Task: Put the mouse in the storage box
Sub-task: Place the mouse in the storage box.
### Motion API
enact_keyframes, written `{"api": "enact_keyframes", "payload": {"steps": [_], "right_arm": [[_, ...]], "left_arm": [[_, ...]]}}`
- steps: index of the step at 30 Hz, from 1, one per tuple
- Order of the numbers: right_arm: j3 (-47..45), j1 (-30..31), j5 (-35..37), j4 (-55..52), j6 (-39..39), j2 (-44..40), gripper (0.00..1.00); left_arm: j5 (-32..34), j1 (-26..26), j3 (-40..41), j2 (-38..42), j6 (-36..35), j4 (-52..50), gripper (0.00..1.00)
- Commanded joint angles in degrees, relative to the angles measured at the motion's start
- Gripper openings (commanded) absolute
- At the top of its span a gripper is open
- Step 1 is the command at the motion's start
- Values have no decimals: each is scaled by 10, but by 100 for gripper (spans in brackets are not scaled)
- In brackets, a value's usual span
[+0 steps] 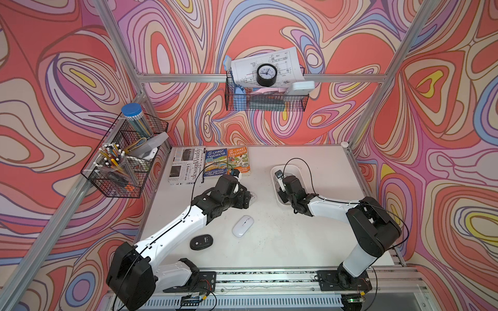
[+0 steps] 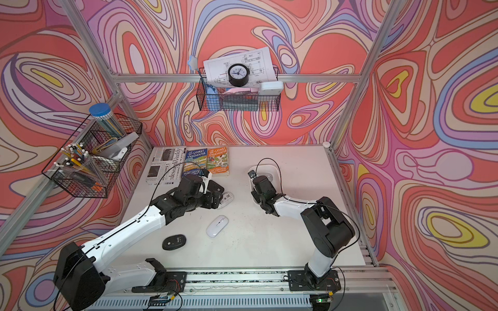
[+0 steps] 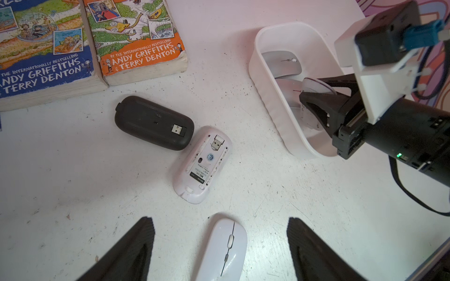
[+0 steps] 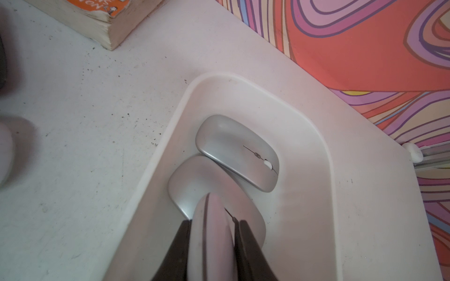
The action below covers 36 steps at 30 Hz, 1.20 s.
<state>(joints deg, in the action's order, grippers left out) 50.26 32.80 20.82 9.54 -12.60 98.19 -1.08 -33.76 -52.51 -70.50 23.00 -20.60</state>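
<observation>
In both top views the right arm (image 1: pixel 331 207) covers most of the storage box (image 1: pixel 301 170), and the mouse it carries cannot be made out there. The right wrist view shows the right gripper (image 4: pixel 213 228) clamped on a pale mouse (image 4: pixel 211 258), held on edge in the box above two silver mice (image 4: pixel 233 150). Its near end is cut off by the frame, and whether it touches the one beneath is unclear. The left gripper (image 3: pixel 220 231) hangs spread wide and empty over a white mouse (image 3: pixel 224 248). In the top left view the left arm (image 1: pixel 175 223) hides most of an upturned white mouse (image 3: pixel 202 165) and the black mouse (image 3: pixel 153 122) touching it. A second black mouse (image 1: pixel 201 241) lies apart. The white table (image 1: pixel 296 242) is scuffed and speckled, with books (image 1: pixel 227 161) at its far edge and swirl-patterned walls (image 1: pixel 54 80) around it.
</observation>
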Motion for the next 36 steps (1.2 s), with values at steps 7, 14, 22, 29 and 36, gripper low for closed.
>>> {"api": "enact_keyframes", "payload": {"steps": [7, 14, 22, 29, 36], "right_arm": [[37, -5, 34, 48, -69, 57, 13], [5, -6, 66, 53, -119, 21, 17], [-29, -6, 112, 113, -200, 49, 22], [-31, -6, 43, 79, -180, 37, 54], [-40, -6, -28, 62, -142, -18, 67]], "left_arm": [[1, 3, 3, -2, 4, -1, 84], [1, 4, 6, -3, 3, 2, 84], [-11, 3, 0, -17, 6, 4, 84], [-8, 4, -7, -20, 4, -5, 84], [4, 3, -29, -19, 12, -40, 84]]}}
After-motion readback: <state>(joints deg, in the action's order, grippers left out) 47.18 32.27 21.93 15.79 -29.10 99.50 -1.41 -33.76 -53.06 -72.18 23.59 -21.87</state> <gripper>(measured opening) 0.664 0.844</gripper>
